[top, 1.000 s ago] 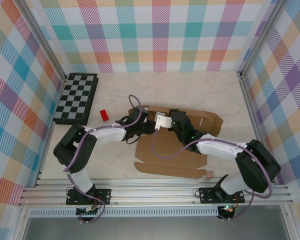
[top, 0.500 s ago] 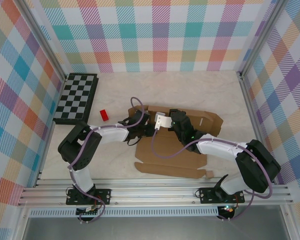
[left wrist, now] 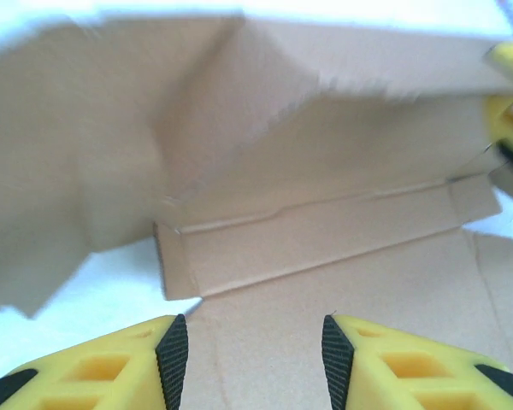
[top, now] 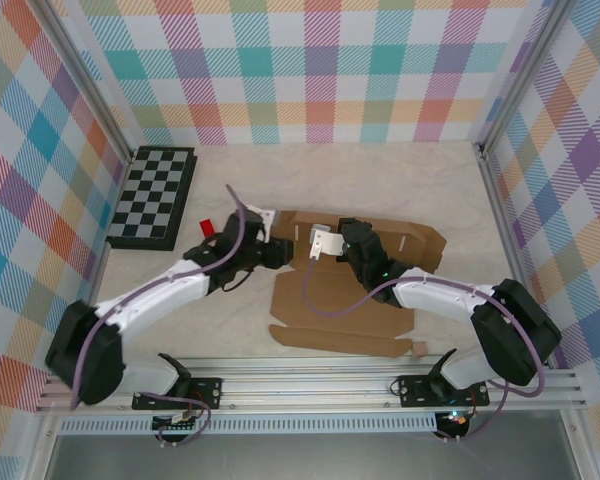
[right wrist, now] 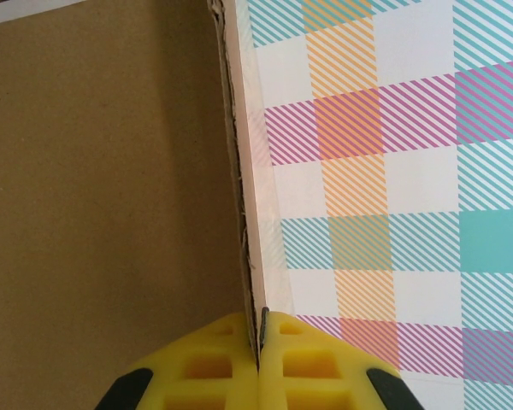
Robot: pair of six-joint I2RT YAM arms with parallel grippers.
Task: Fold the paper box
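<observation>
The paper box is a brown die-cut cardboard sheet lying mid-table, its back wall raised. In the left wrist view the box has a flat panel below and a folded wall and side flap ahead. My left gripper is at the sheet's left edge. Its jaws stand open over the flat panel with nothing between them. My right gripper is shut on the upright back wall, pinching its edge between the yellow fingers.
A black-and-grey chessboard lies at the back left. A small red block sits just left of the left gripper. A tiny cardboard scrap lies by the sheet's front right corner. Plaid walls close three sides.
My left arm has swung out to the left. Its gripper has risen at the box's left edge, and its jaws have widened. The right arm has not moved.
</observation>
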